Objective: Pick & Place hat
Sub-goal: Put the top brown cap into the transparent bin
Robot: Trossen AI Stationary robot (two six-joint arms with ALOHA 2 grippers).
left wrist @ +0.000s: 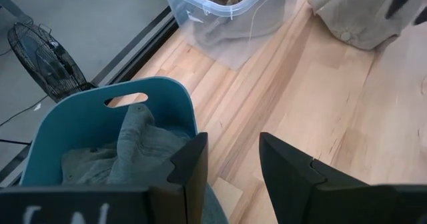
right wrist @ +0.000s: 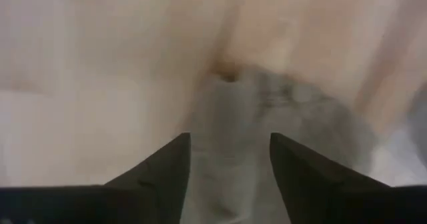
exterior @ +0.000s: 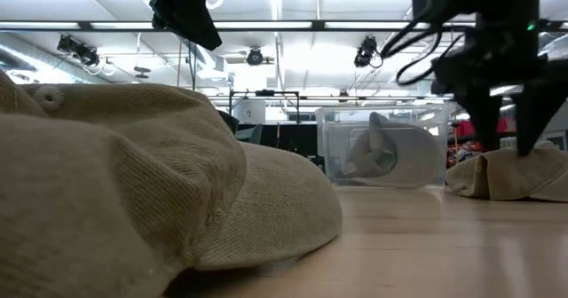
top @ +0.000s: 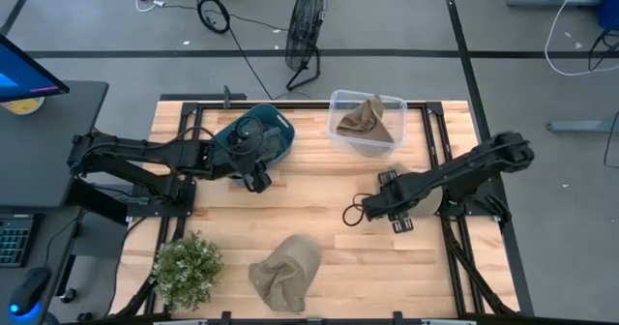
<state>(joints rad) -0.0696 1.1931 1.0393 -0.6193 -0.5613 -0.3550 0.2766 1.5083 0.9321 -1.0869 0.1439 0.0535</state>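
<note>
A clear bin (top: 392, 104) at the table's far edge holds one tan hat (top: 368, 120); the teal basket (top: 279, 132) holds a grey-green one (left wrist: 143, 147). The left gripper (top: 257, 180) hangs beside the basket, fingers parted, empty. The right gripper (right wrist: 230, 161) stands open over a hat (exterior: 510, 174) on the table (top: 319, 194), and another hat (top: 285, 272) lies near the front edge.
</note>
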